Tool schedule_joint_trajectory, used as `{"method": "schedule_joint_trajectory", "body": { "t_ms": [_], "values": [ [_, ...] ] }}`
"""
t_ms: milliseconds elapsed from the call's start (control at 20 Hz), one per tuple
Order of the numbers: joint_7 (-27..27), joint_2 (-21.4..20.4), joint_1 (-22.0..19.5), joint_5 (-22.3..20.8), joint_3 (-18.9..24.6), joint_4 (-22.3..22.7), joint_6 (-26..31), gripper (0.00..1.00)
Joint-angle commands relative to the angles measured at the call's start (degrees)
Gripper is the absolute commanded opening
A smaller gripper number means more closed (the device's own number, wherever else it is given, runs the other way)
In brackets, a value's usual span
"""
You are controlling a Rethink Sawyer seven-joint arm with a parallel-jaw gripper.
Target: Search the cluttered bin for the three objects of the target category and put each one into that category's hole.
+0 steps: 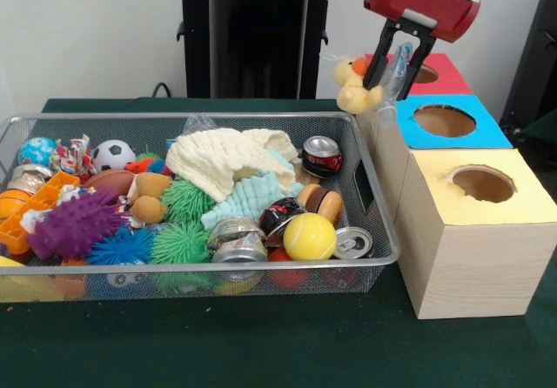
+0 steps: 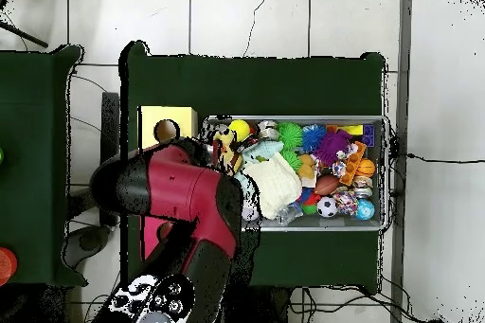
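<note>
A yellow plush duck with an orange beak (image 1: 356, 87) hangs in the air between the two black fingers (image 1: 377, 57) of the red and black gripper (image 1: 393, 82), clear of the wire mesh bin (image 1: 364, 198) and just beyond its far right corner. The jaws are clamped on the toy along with a scrap of clear plastic wrap (image 1: 398, 68) that trails from the fingers. The duck sits at the left finger, its head turned toward the boxes, its body below the level of the gripper's red housing.

Beside the bin stands a row of wooden boxes, each with a round hole in its coloured top: a yellow-topped box (image 1: 481, 198) nearest the camera, a blue-topped box (image 1: 452, 123) behind it and a red-topped box (image 1: 446, 73) farthest back. The held duck hovers near the left edge of the blue and red tops, not over any hole.

The bin remains crowded: a cream knitted cloth (image 1: 228, 156), a yellow tennis ball (image 1: 309, 236), green spiky rubber balls (image 1: 180, 243), a purple spiky toy (image 1: 71, 225), a small football (image 1: 113, 154) and several crushed drink cans (image 1: 322, 156).

From overhead, the red arm (image 2: 185, 191) covers the gripper and the duck; only the yellow-topped box (image 2: 169, 125) and part of the red-topped box show beside the bin (image 2: 371, 122).
</note>
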Motion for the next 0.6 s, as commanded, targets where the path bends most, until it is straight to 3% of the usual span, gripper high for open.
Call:
{"method": "schedule_joint_trajectory", "body": {
  "t_ms": [50, 250, 600],
  "values": [
    [15.1, 0.6, -0.2, 1.3, 1.3, -0.9, 10.7, 0.0],
    [14.4, -0.5, -0.5, 1.4, 1.3, -2.1, 12.7, 0.0],
    [15.7, 1.5, 0.2, 1.3, 0.6, -5.0, 14.5, 0.0]
  ]
}}
